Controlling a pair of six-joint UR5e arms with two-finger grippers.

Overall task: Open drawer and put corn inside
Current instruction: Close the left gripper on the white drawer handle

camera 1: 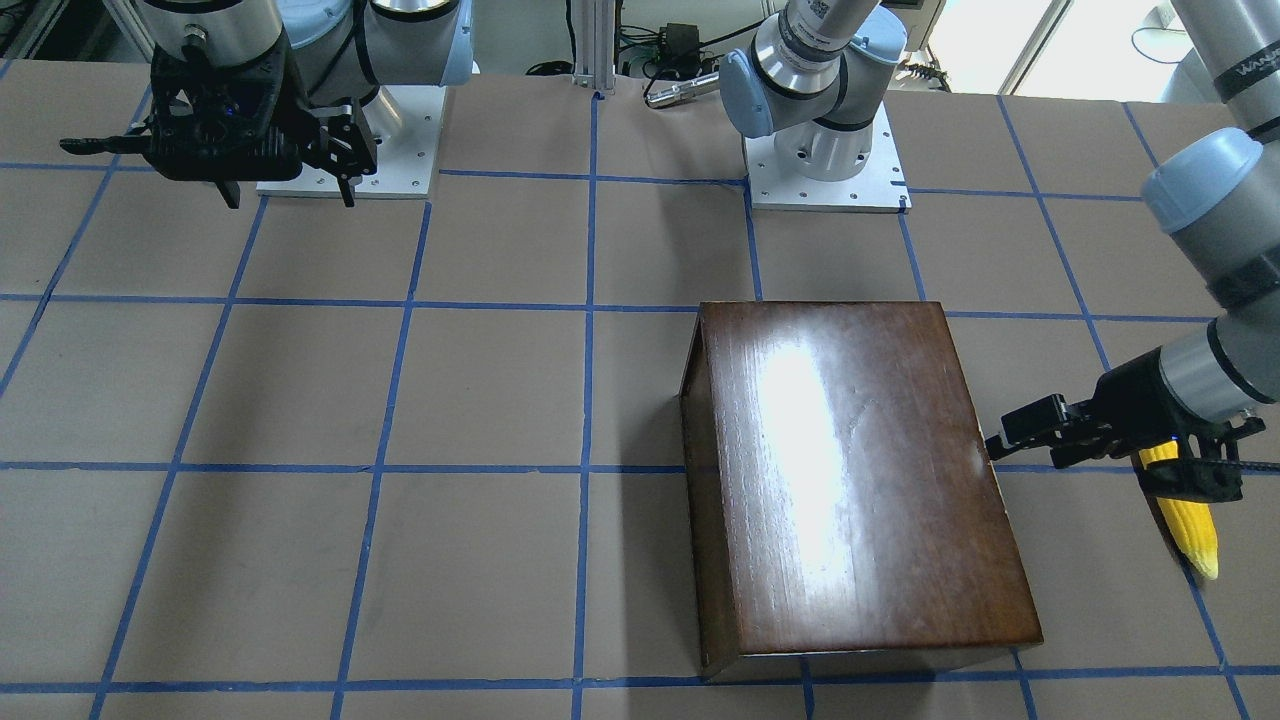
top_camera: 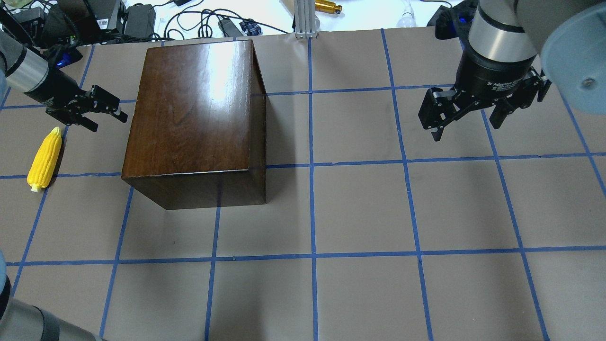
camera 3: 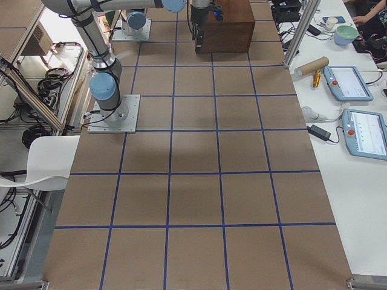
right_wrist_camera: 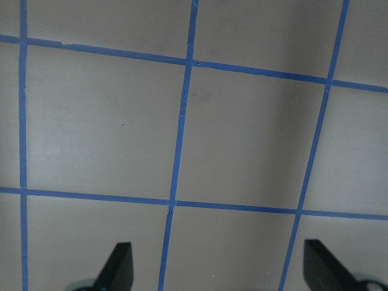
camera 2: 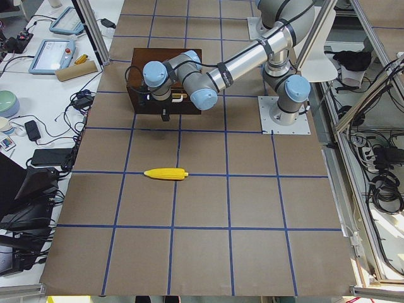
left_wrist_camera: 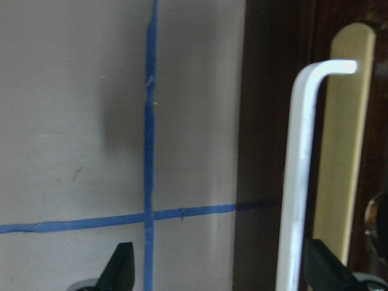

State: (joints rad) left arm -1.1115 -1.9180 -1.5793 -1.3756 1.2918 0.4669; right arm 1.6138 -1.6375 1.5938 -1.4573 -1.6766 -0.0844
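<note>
The dark-brown box (top_camera: 194,113) stands on the left half of the table. Its drawer is shut; the dark front panel (left_wrist_camera: 267,121) and its silver handle (left_wrist_camera: 298,182) show in the left wrist view. My left gripper (top_camera: 109,123) is open and empty, close to the box's left face, with the handle between its fingertips' lines but apart from them. The yellow corn (top_camera: 45,158) lies on the table to the left of the box, just behind my left gripper; it also shows in the front view (camera 1: 1190,520). My right gripper (top_camera: 466,130) is open and empty, high over the right side.
The two arm bases (camera 1: 825,160) stand on white plates at the robot's edge of the table. Cables and power bricks (top_camera: 132,21) lie past the far edge. A side bench holds tablets (camera 3: 347,81) and a cardboard tube.
</note>
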